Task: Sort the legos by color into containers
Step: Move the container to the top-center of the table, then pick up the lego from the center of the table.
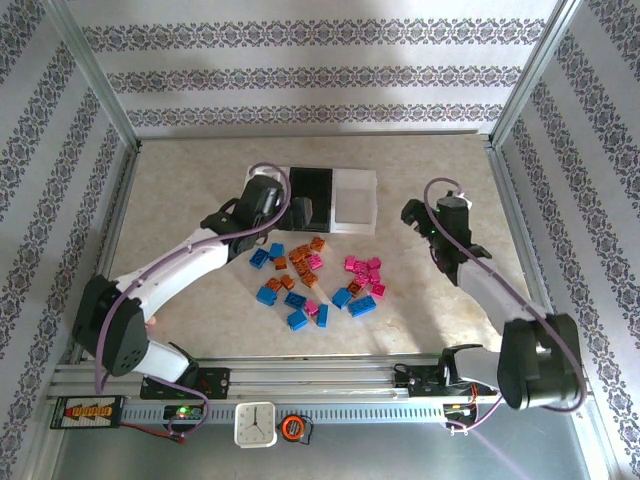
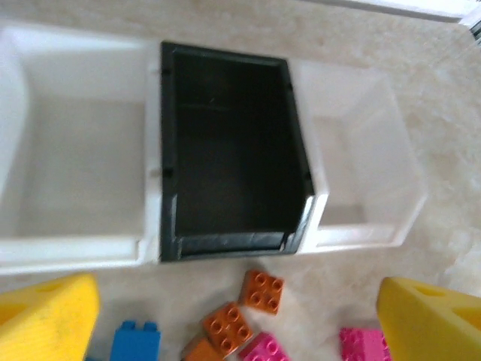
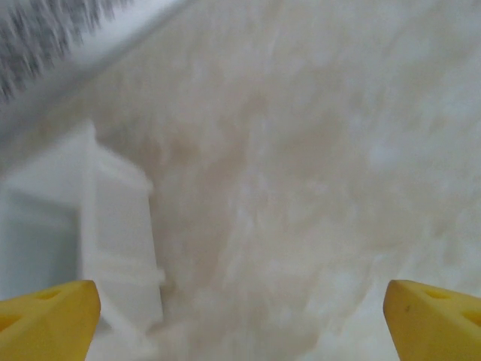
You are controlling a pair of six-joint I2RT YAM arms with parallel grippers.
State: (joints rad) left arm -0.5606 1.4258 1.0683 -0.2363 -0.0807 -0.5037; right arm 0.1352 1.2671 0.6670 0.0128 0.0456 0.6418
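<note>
Striped wallpaper walls (image 1: pixel 320 60) box in the beige tabletop (image 1: pixel 180 190) I'm working over. On the left wrist camera, the left gripper (image 2: pixel 239 316) has its yellow fingers (image 2: pixel 45 320) spread wide with nothing between them. It hovers over the far edge of the pile, facing the bins. I read that pose as lining up: open and empty so it can come down on a brick, and aimed so the drop-off is in sight. Just below it lie orange bricks (image 2: pixel 263 290), a blue brick (image 2: pixel 135 338) and pink bricks (image 2: pixel 361 342), all near the black bin (image 2: pixel 225 242) but not touching it. That bin sits between the left white bin (image 2: pixel 75 252) and the right white bin (image 2: pixel 361 232), the three pressed side by side with tops open. All of them look empty to me, so I judge the sorting has not begun. The rest of the legos (image 1: pixel 315 280) lie scattered on the table just on my side of the bins, colours mixed, within what I take to be either arm's reach. The right gripper (image 3: pixel 240 316) is likewise parted and empty, over bare table beside the right white bin and well apart from the pile. I take it as on its way to pick up a brick itself.
</note>
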